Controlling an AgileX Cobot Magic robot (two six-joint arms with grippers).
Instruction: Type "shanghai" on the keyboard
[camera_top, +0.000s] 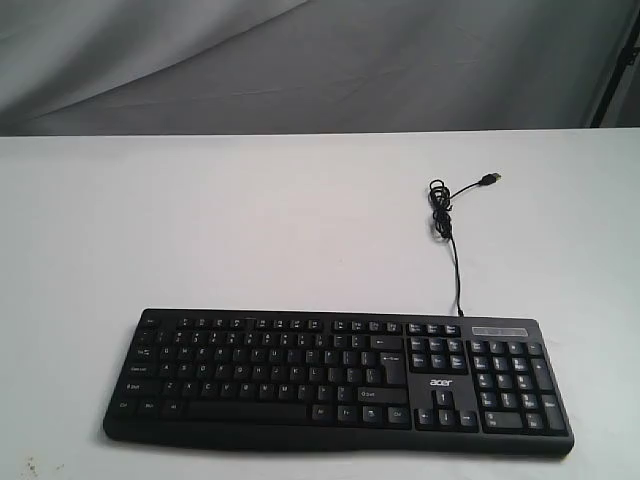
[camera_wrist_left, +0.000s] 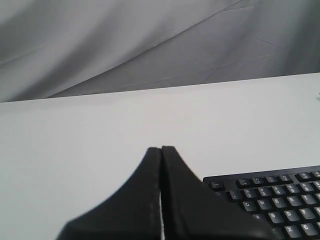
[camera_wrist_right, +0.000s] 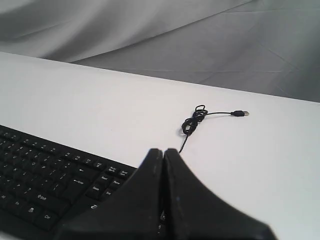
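Nearest, along the near edge of the white table (camera_top: 250, 220), lies the keyboard (camera_top: 338, 380), wide and black, letter block to the left and number pad to the right. Typing looks not yet begun, so the step in hand is probably the first letter, "s", on the left of the home row. That suits the left pincer (camera_wrist_left: 161, 149), which is closed tip to tip with nothing in it and hangs near the keyboard's left end. To do it well, bring that narrow point squarely down on one key alone, then lift clear. The right pincer (camera_wrist_right: 163, 151), likewise closed and empty, hangs near the keyboard's right part. Only the exterior view shows the whole keyboard, yet neither arm appears there. The right wrist view shows the knotted cable (camera_wrist_right: 192, 122) and its loose plug (camera_wrist_right: 241, 113) on the far right.
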